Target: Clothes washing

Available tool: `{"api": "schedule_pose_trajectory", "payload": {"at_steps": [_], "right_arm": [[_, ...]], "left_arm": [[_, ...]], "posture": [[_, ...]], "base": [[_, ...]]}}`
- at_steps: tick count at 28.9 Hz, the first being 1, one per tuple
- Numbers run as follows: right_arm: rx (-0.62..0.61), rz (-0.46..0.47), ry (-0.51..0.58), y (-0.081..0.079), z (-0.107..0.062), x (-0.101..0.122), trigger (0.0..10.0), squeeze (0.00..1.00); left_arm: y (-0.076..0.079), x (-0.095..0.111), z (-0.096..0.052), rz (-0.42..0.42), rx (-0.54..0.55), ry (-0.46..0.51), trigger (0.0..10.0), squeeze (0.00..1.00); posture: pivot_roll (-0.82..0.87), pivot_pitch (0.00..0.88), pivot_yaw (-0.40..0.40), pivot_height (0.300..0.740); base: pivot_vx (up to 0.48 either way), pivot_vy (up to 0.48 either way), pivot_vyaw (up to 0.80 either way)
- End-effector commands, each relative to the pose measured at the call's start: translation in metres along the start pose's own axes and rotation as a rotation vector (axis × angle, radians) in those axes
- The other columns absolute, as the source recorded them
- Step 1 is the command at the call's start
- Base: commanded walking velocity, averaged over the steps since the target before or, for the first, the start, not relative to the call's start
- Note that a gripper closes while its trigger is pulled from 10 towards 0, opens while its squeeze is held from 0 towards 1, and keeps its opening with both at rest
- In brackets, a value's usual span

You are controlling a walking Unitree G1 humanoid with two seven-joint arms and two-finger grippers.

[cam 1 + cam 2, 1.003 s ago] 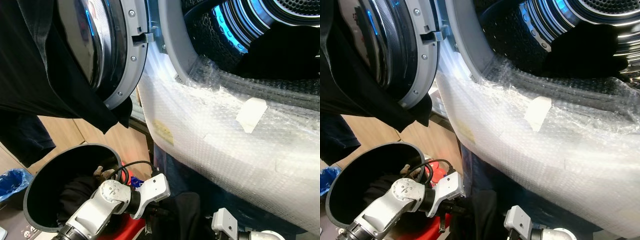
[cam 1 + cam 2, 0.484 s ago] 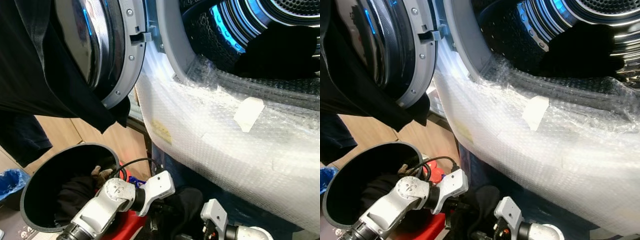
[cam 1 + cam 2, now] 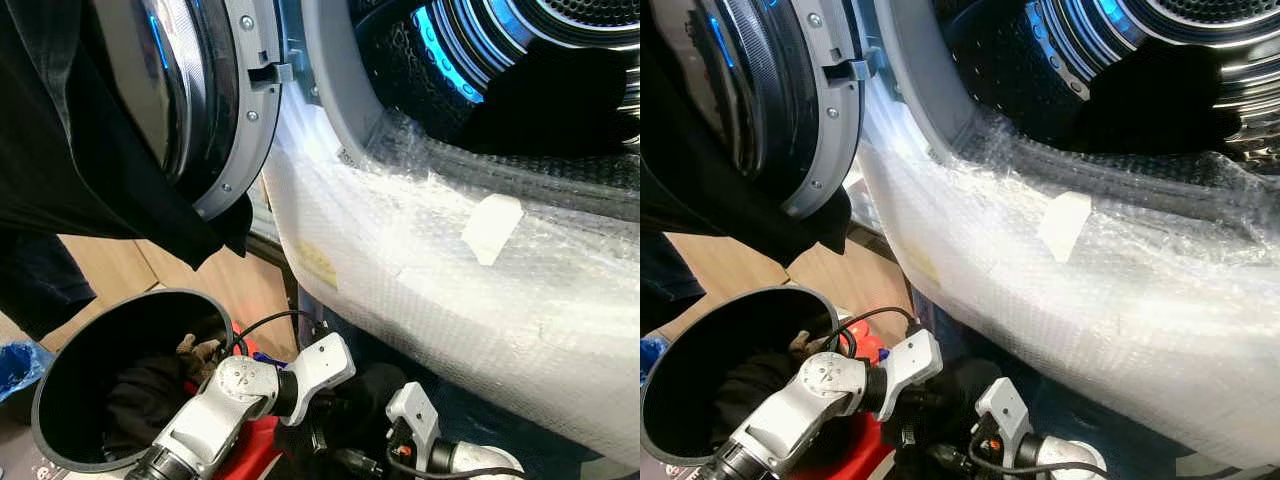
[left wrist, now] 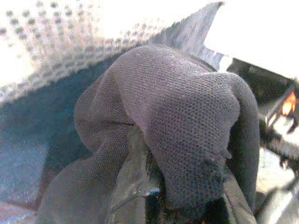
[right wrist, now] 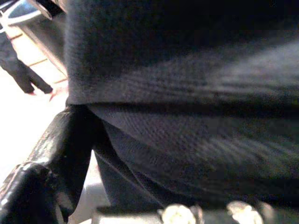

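1. Low at seven o'clock stood the black basket, more clothes inside.
2. Beside it, my left gripper was clamped on the dark garment, its knit draped over my fingers.
3. My right gripper pressed against the same cloth; whether it was apart or together, I could not tell.
4. Judging by this, I was mid-transfer; next came a lift toward one o'clock, over the bubble-wrapped rim into the drum.
5. Room was tight: the open door crowded eleven o'clock.
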State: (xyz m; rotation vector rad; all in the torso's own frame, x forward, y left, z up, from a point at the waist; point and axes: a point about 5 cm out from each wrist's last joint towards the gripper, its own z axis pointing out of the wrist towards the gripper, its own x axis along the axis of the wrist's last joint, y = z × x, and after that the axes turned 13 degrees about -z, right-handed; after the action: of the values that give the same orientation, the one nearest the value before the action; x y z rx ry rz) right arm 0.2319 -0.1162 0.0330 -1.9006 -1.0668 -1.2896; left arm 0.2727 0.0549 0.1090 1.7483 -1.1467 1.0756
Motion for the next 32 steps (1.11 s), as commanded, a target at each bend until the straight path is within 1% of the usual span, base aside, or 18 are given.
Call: {"api": "schedule_pose_trajectory", "payload": {"at_steps": [1, 4, 6, 8, 10, 13, 15, 16, 17, 20, 22, 25, 27, 28, 29, 30, 31, 32], "right_arm": [[0.026, 0.033, 0.027, -0.008, 0.015, 0.005, 10.0, 0.00], [0.000, 0.049, 0.019, -0.006, 0.017, 0.003, 10.0, 0.00], [-0.041, 0.071, 0.025, -0.002, 0.020, 0.003, 10.0, 0.00], [-0.049, 0.085, 0.028, -0.002, 0.021, 0.002, 10.0, 0.00], [-0.079, 0.114, 0.056, -0.001, 0.023, 0.005, 10.0, 0.00], [-0.110, 0.111, 0.048, 0.001, 0.024, 0.003, 10.0, 0.00], [-0.157, 0.122, 0.037, 0.005, 0.025, 0.000, 10.0, 0.00], [-0.218, 0.119, 0.040, 0.011, 0.025, -0.001, 10.0, 0.00], [-0.218, 0.119, 0.040, 0.011, 0.025, -0.001, 10.0, 0.00], [-0.244, 0.174, 0.074, 0.015, 0.025, -0.003, 10.0, 0.00], [-0.278, 0.202, 0.113, 0.021, 0.024, 0.002, 10.0, 0.00], [-0.313, 0.176, 0.106, 0.025, 0.024, 0.002, 10.0, 0.00], [-0.335, 0.202, 0.115, 0.027, 0.024, 0.000, 10.0, 0.00], [-0.352, 0.203, 0.133, 0.028, 0.024, 0.001, 9.5, 0.00], [-0.367, 0.199, 0.140, 0.030, 0.023, 0.000, 2.9, 0.00], [-0.377, 0.196, 0.144, 0.030, 0.022, 0.000, 2.9, 0.00], [-0.372, 0.196, 0.156, 0.030, 0.021, 0.000, 0.0, 0.00], [-0.360, 0.199, 0.167, 0.030, 0.020, 0.000, 0.0, 0.00]], "left_arm": [[0.006, 0.011, 0.007, 0.005, -0.028, 0.082, 0.0, 0.00], [0.007, 0.015, 0.009, -0.003, -0.032, 0.107, 0.0, 0.00], [0.008, 0.024, 0.013, -0.017, -0.030, 0.162, 0.0, 0.00], [0.008, 0.025, 0.014, -0.019, -0.030, 0.170, 0.0, 0.00], [0.009, 0.030, 0.016, -0.036, -0.038, 0.195, 0.0, 0.00], [0.010, 0.030, 0.017, -0.032, -0.041, 0.195, 0.0, 0.00], [0.010, 0.030, 0.017, -0.031, -0.038, 0.197, 0.0, 0.00], [0.010, 0.030, 0.017, -0.033, -0.035, 0.200, 0.0, 0.00], [0.010, 0.030, 0.017, -0.033, -0.035, 0.200, 0.0, 0.00], [0.008, 0.030, 0.019, -0.023, -0.023, 0.192, 0.0, 0.00], [0.007, 0.033, 0.019, -0.012, -0.025, 0.196, 0.0, 0.00], [0.007, 0.034, 0.018, -0.009, -0.029, 0.194, 0.0, 0.00], [0.005, 0.034, 0.019, -0.004, -0.019, 0.192, 0.0, 0.00], [0.005, 0.035, 0.019, -0.001, -0.013, 0.191, 0.0, 0.00], [0.005, 0.035, 0.019, -0.001, -0.012, 0.191, 0.0, 0.00], [0.004, 0.035, 0.019, 0.000, -0.013, 0.191, 0.0, 0.00], [0.004, 0.035, 0.019, -0.001, -0.012, 0.193, 0.0, 0.00], [0.004, 0.035, 0.019, -0.003, -0.011, 0.193, 0.0, 0.00]], "posture": [[-0.01, 0.025, 0.114, 0.740], [-0.01, 0.024, 0.112, 0.740], [0.00, 0.033, 0.109, 0.740], [0.00, 0.033, 0.109, 0.740], [-0.01, 0.036, 0.110, 0.740], [-0.01, 0.036, 0.110, 0.740], [-0.01, 0.036, 0.109, 0.740], [-0.01, 0.038, 0.109, 0.740], [-0.01, 0.038, 0.109, 0.740], [0.00, 0.035, 0.111, 0.740], [-0.01, 0.037, 0.118, 0.740], [-0.01, 0.040, 0.118, 0.740], [0.00, 0.054, 0.119, 0.740], [0.01, 0.059, 0.118, 0.740], [0.01, 0.059, 0.118, 0.740], [0.01, 0.059, 0.118, 0.740], [0.01, 0.064, 0.121, 0.740], [0.01, 0.064, 0.121, 0.740]], "base": [[0.000, 0.000, 0.00], [0.000, 0.000, 0.00], [0.000, 0.000, 0.00], [0.000, 0.000, 0.00], [0.000, 0.000, 0.00], [0.000, 0.000, 0.00], [0.000, 0.000, 0.00], [0.000, 0.000, 0.00], [0.000, 0.000, 0.00], [0.000, 0.000, 0.00], [0.000, 0.000, 0.00], [0.000, 0.000, 0.00], [0.000, 0.000, 0.00], [0.000, 0.000, 0.00], [0.000, 0.000, 0.00], [0.000, 0.000, 0.00], [0.000, 0.000, 0.00], [0.000, 0.000, 0.00]]}}
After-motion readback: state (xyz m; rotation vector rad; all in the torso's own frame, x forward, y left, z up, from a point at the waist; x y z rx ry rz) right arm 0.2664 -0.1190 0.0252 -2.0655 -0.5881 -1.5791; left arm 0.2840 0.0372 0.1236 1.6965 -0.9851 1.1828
